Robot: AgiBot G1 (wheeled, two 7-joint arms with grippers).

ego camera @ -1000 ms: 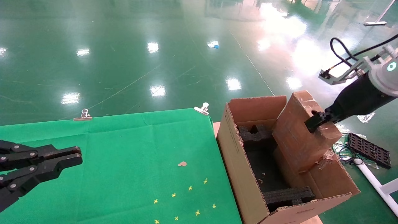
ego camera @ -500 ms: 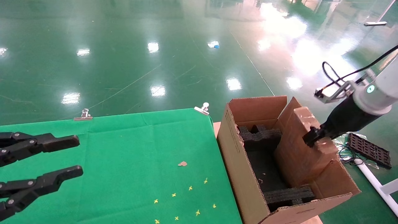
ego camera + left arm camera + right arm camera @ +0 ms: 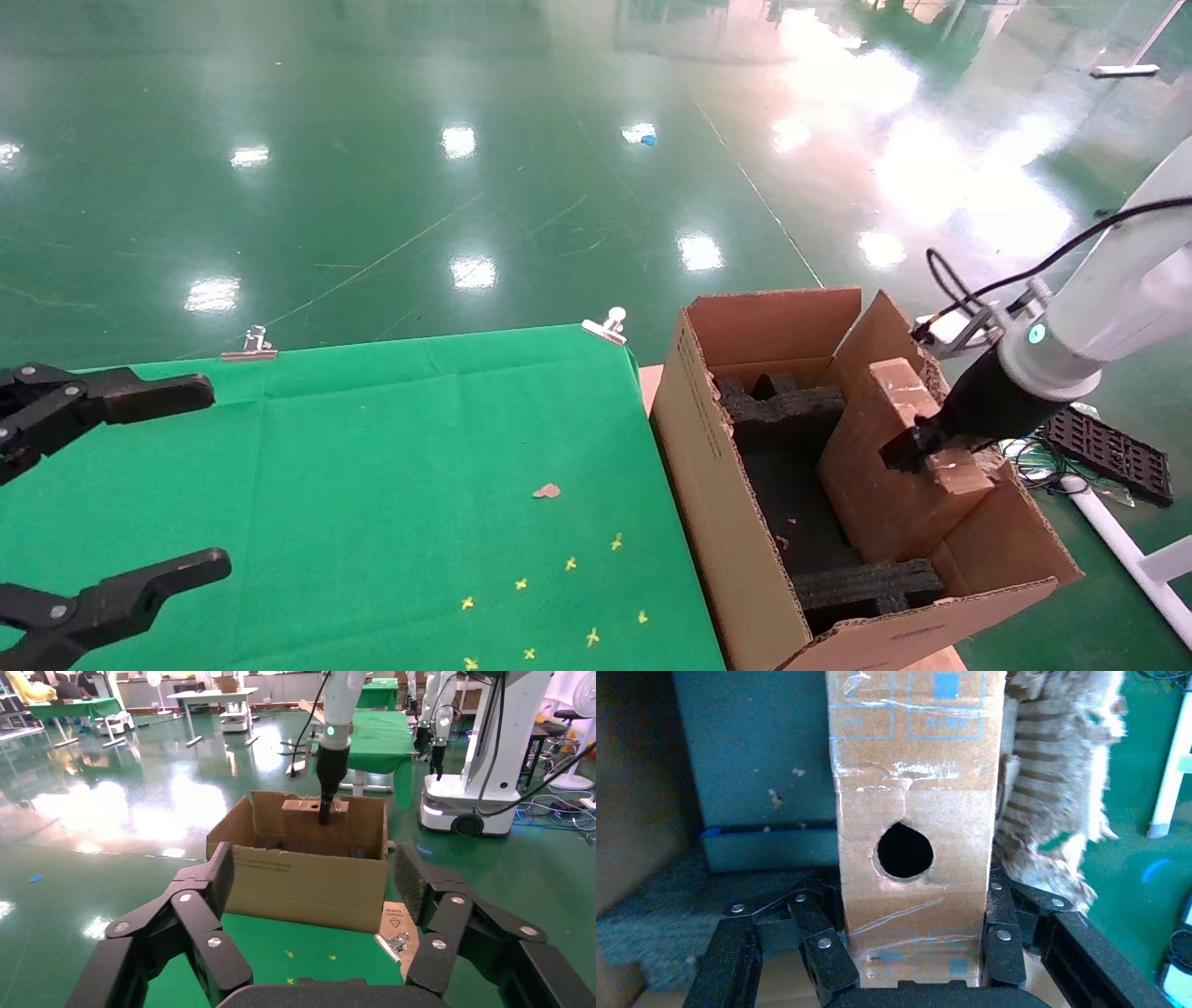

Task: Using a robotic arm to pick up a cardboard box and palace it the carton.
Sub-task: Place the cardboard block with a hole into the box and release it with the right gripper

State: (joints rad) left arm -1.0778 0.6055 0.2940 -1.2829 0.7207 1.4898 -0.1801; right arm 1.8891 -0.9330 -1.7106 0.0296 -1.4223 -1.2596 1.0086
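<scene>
One cardboard box (image 3: 889, 466), clamped by the right gripper (image 3: 908, 452), stands inside one carton (image 3: 736, 522) at right; left gripper (image 3: 140, 485) gapes wide, lower left.

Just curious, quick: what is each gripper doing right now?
Left gripper: open, holding nothing.
Right gripper: closed on the cardboard box, inside the carton.

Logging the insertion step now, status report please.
Right end effector shut on cardboard box, partly down inside carton. Left end effector open over green table. Torn flap beside box; nothing blocking.
</scene>
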